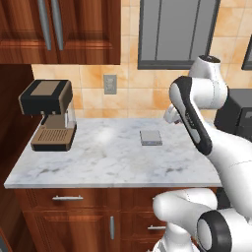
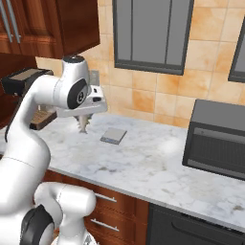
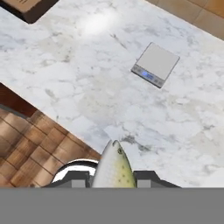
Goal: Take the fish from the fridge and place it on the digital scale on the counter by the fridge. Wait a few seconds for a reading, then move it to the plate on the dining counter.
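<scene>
Overhead, pincer [image 2: 83, 128] clamped on fish [image 3: 113, 168] above marble counter [image 1: 98, 157] (digital scale [image 3: 156, 64] bare), orange-tiled wall [image 2: 148, 98] behind.

Marble counter [image 1: 98, 162] lies bare around the scale [image 1: 150, 137] on all sides. Coffee machine [image 1: 49, 115] stands well apart at the counter's left end; dark oven [image 2: 217, 143] blocks the right. Wall cabinets [image 1: 59, 29] overhang the back left.

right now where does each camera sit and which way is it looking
Left base view: behind the arm's left, facing the marble counter, coffee machine and digital scale; arm at right.
Right base view: behind its right, same counter and scale, plus a dark oven; arm at left, gripper above the counter.
Hand view: on the hand, looking down past the held fish at the scale.
All three share the scale.
</scene>
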Controlling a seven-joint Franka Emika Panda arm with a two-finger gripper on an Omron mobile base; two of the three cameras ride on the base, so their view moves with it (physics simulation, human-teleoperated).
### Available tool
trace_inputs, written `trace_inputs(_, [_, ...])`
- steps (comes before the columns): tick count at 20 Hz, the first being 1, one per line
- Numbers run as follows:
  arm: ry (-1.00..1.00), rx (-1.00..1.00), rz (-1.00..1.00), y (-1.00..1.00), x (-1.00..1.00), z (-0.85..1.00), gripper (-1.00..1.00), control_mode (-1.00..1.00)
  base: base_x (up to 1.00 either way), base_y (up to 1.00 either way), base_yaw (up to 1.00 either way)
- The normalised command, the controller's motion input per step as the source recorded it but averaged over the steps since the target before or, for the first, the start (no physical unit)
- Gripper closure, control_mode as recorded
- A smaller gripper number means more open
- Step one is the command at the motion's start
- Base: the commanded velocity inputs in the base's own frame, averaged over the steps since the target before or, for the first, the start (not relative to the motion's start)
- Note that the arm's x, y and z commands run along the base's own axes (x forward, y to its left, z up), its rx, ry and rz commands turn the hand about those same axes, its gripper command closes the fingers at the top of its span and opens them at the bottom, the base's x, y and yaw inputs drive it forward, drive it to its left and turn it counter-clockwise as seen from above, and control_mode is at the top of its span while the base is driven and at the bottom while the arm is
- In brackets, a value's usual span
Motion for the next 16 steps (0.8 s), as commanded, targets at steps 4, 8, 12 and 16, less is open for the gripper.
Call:
trace_inputs(4, [0.0,0.0,-0.06,0.0,-0.36,0.0,1.0,1.0,-0.38,0.0,-0.05])
trace_inputs(8, [0.0,0.0,0.0,0.0,0.0,0.0,1.0,1.0,-1.0,0.01,0.04])
trace_inputs(12, [0.0,0.0,0.0,0.0,0.0,0.0,1.0,1.0,-1.0,0.14,0.53])
trace_inputs(16, [0.0,0.0,0.0,0.0,0.0,0.0,1.0,1.0,-0.98,0.13,0.79])
